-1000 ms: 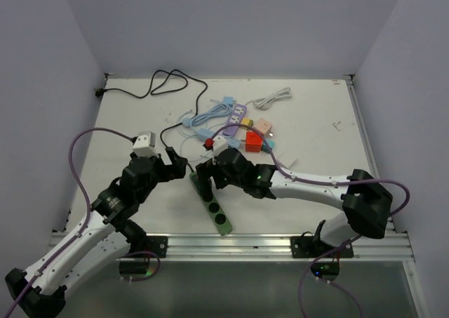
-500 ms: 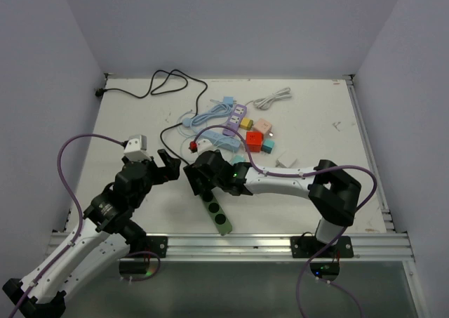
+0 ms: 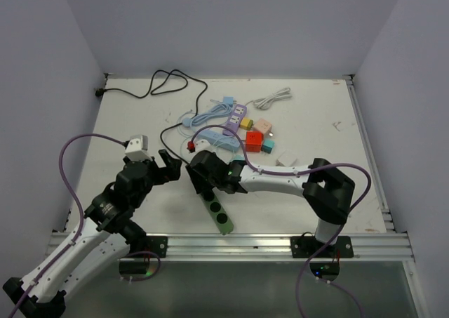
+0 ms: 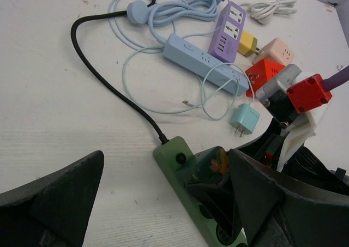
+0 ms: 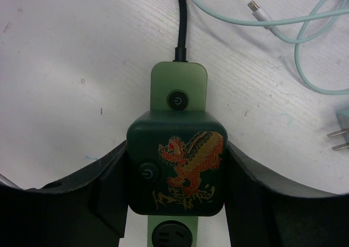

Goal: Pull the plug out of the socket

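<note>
Plainly the task is barely begun: the plug (image 5: 177,170) sits fully seated in the power strip (image 3: 219,213), with no gap that I can see between its body and the green strip beneath it. What is done, as far as I can judge, is the grasp. My right hand (image 3: 198,180) is down over the plug, and in the right wrist view its fingers (image 5: 109,187) press against the plug's two side faces, so I count that hand as closed on it. My left hand (image 3: 167,165) hangs wide open just beside the strip's cord end, gripping nothing and not touching the strip. What is left is the pull itself, and likely some holding down of the strip, since nothing pins it to the worktop (image 3: 316,121).

The plug is a dark green, nearly square block with a red and gold dragon on its upper face. It occupies the socket next to the strip's switch (image 5: 178,100), close to where the black cord (image 5: 180,23) enters. Its printed face points straight up at my wrist camera, so its pins must point down into the strip; I cannot see them. The strip lies flat, its long axis running from the far left cord end toward the near right in the top view, with empty sockets on the near side of the plug.
</note>
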Robot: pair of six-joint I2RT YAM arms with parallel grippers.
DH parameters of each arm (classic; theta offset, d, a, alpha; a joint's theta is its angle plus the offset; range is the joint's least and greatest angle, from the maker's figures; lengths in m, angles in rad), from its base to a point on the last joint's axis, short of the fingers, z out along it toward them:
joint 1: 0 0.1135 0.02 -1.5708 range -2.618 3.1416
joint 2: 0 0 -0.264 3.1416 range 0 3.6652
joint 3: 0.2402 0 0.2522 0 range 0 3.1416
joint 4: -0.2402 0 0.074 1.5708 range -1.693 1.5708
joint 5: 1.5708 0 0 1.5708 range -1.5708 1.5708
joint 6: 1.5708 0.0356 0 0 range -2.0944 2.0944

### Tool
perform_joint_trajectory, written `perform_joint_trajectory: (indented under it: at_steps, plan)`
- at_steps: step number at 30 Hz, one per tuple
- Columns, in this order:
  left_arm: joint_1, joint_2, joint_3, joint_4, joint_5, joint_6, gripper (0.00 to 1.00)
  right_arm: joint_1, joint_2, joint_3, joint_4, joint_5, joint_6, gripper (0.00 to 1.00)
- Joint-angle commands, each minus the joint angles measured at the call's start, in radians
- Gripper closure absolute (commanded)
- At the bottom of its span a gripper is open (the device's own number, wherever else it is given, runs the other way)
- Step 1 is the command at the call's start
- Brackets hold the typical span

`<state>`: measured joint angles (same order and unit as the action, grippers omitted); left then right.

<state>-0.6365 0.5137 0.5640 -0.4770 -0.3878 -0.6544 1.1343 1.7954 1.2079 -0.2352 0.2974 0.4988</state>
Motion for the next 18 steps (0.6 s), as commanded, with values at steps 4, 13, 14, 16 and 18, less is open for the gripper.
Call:
perform_joint_trajectory:
  at_steps: [4,13,14,16,18]
  plan:
    - [-0.002,0.016,-0.044,0.058,0.069,-0.05,0.0,-0.008,-0.056,0.03,-0.05,0.022,0.01,0.6]
    - [-0.003,0.029,-0.15,0.144,0.217,-0.116,0.0,-0.091,-0.143,-0.039,0.037,-0.037,0.093,0.69]
    - [-0.003,0.028,-0.156,0.159,0.245,-0.119,0.0,-0.096,-0.149,-0.042,0.051,-0.037,0.105,0.69]
    - [-0.002,0.022,-0.19,0.184,0.28,-0.122,0.0,-0.11,-0.168,-0.051,0.065,-0.037,0.118,0.69]
    - [-0.002,0.014,-0.216,0.233,0.332,-0.131,0.0,-0.113,-0.179,-0.054,0.086,-0.035,0.133,0.69]
